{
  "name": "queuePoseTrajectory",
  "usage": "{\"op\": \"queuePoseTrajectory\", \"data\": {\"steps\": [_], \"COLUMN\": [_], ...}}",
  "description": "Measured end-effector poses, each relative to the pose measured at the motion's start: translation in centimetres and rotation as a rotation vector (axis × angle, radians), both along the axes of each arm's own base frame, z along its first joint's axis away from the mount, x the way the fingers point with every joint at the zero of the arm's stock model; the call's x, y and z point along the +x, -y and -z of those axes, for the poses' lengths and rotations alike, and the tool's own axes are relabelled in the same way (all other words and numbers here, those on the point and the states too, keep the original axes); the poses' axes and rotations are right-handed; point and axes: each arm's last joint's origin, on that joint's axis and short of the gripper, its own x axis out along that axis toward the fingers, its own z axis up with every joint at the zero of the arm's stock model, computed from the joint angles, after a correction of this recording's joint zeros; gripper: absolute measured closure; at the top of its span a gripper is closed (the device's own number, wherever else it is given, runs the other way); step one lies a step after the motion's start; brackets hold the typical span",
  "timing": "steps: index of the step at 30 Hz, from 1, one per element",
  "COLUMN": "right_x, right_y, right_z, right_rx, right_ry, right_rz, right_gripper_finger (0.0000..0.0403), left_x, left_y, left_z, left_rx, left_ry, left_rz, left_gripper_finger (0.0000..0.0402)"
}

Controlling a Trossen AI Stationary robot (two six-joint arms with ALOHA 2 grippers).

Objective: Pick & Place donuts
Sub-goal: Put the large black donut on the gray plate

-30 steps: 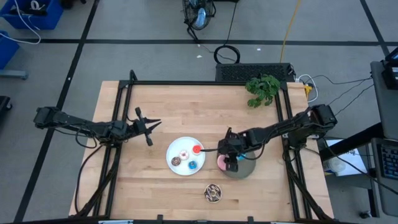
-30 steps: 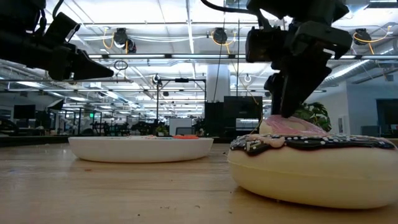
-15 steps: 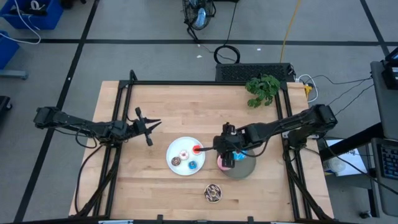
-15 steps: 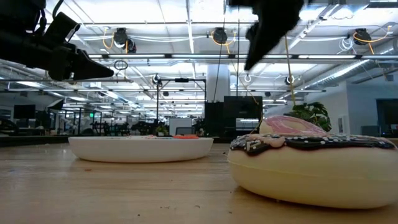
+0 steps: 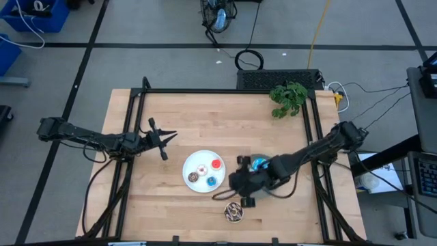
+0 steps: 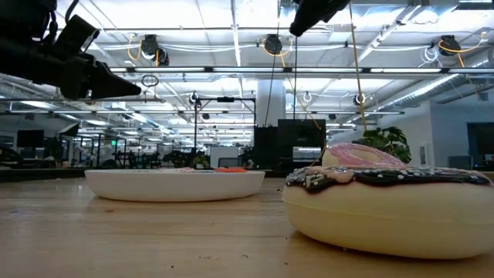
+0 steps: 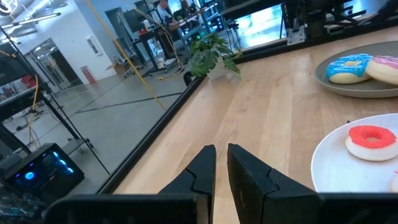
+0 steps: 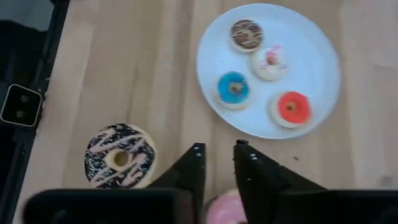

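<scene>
The right gripper [image 8: 216, 163] hangs over the counter [image 5: 205, 116], jaws nearly closed and empty. The chocolate-drizzled donut [image 8: 118, 155] lies just beside them, four tiny donuts [image 8: 264, 71] on the white plate [image 8: 314, 56] beyond. A pink donut [image 8: 224, 210] is cut off beneath. The left gripper [image 7: 221, 163] waits well apart, jaws nearly closed. No writing is readable.

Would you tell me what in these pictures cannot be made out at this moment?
Grey plate: high view, mostly hidden under the right arm.
Pink donut: right wrist view, cut off by the picture's edge.
Tiny donuts: low view, hidden behind the rim of the white plate; only a red sliver shows.
White plate: left wrist view, cut by the edge; only the red donut shows whole.
</scene>
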Motion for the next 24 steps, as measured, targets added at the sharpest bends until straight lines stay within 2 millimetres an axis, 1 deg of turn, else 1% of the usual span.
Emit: {"op": "queuePoseTrajectory", "data": {"steps": [4,6,9,11,15,17,20,24], "right_x": [1.4,2.3,3.5,4.0,4.5,4.7,5.4,6.1], "right_y": [-2.0,-2.9,-3.7,-3.9,-4.3,-4.5,-4.1,-2.9], "right_z": [0.9,1.6,2.8,3.4,4.6,4.7,4.5,4.4], "right_rx": [0.01,0.02,0.008,0.002,-0.026,-0.033,0.002,0.077], "right_ry": [-0.062,-0.114,-0.159,-0.172,-0.192,-0.175,-0.131,-0.123], "right_rz": [-0.052,-0.078,-0.083,-0.116,-0.25,-0.273,-0.234,-0.108], "right_gripper_finger": [0.0388,0.0398,0.0392,0.0391,0.0397,0.04,0.0395,0.0357], "left_x": [0.0,0.0,0.0,0.0,0.0,0.0,0.0,0.0], "left_y": [0.0,0.0,0.0,0.0,0.0,0.0,0.0,0.0], "left_z": [0.0,0.0,0.0,0.0,0.0,0.0,0.0,0.0], "left_rx": [-0.003,-0.016,-0.02,-0.02,-0.02,-0.02,-0.02,-0.017], "left_ry": [0.003,0.009,0.011,0.01,0.01,0.01,0.01,0.008], "left_rz": [0.0,-0.002,-0.002,-0.002,-0.002,-0.001,0.0,0.0], "left_gripper_finger": [0.0353,0.0353,0.0353,0.0353,0.0353,0.0353,0.0353,0.0353]}}
